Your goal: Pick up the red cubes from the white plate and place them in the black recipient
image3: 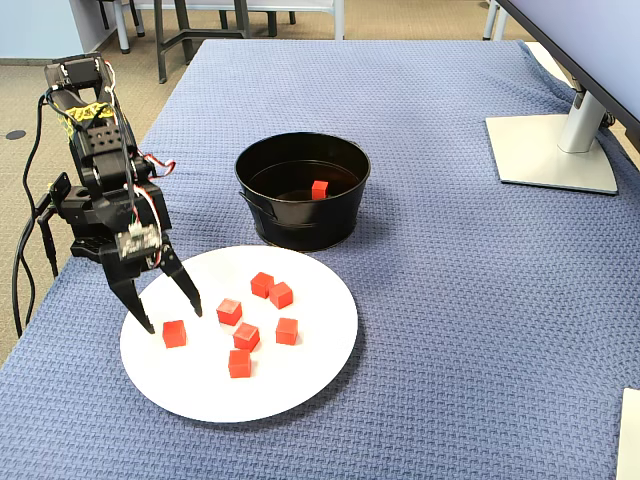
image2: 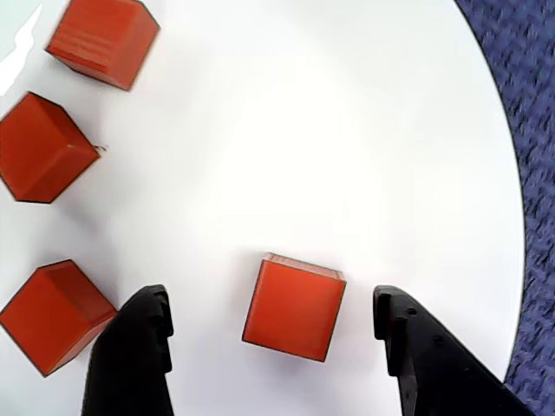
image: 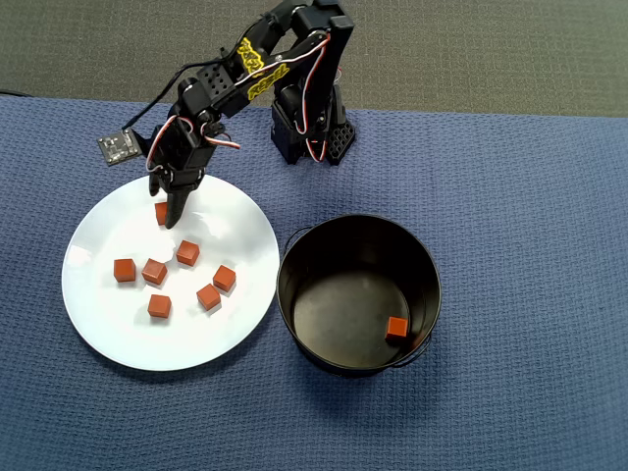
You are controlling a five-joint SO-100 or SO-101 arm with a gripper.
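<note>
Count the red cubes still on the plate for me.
7: one between the open gripper fingers, six clustered mid-plate. Another sits in the black pot.

A blue woven cloth [image3: 450, 300] covers the whole table, lying in small wrinkles near its far right edge. On the right of the fixed view a monitor's grey stand [image3: 555, 150] rests flat on the cloth, with the screen's lower edge above it. Beyond the far end lies tan carpet [image3: 290, 20], where dark metal furniture legs [image3: 185, 35] stand. In the overhead view a grey-green floor [image: 471, 49] runs along the table's far side. Light is even and soft
</note>
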